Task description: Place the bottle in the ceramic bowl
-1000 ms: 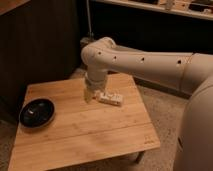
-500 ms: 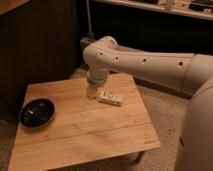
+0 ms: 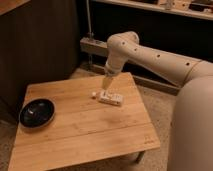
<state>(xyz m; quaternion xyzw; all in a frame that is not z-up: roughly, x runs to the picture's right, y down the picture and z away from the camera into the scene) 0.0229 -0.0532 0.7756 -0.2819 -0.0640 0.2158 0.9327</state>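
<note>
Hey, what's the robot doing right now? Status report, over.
Gripper down at the bottle, right of centre on the table. Bottle lying flat, not yet in ceramic bowl at left. Small white bit beside bottle; nothing else between.

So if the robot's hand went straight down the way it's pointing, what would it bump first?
Most likely the bottle: the hand points down right above its left end on the table. Whether they already touch is hard to tell.

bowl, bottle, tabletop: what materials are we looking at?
The bowl looks like glazed ceramic: glossy black with light highlights. The bottle is matte whitish, probably plastic, but that is hard to confirm. The tabletop shows light strip grain, likely bamboo or wood. The pincer is down at the bottle.
</note>
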